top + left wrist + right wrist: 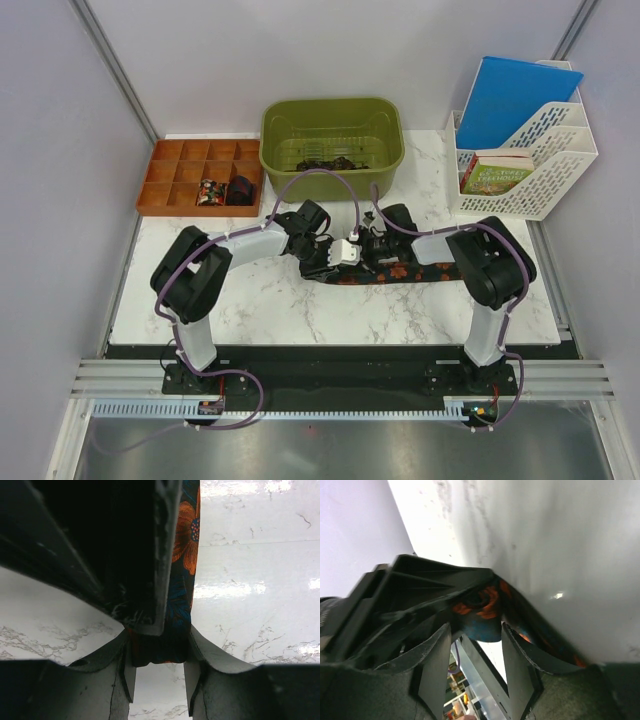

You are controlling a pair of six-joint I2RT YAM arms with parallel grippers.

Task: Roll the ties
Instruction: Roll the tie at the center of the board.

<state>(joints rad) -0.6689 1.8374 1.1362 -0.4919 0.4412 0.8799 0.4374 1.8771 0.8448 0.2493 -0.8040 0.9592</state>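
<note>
A dark blue tie with orange flowers (420,272) lies flat across the middle of the marble table, its left end lifted between both grippers. My left gripper (335,258) comes in from the left. In the left wrist view the gripper (159,652) is closed on the folded end of the tie (182,555), which fills the gap between its fingertips. My right gripper (368,252) meets it from the right. In the right wrist view the open gripper (475,630) has a curled part of the tie (490,600) just beyond its tips, pressed against the left gripper's black body.
A green bin (275,150) at the back holds more dark ties. An orange compartment tray (170,180) stands back left. A white file rack (545,180) with a blue folder and a book stands back right.
</note>
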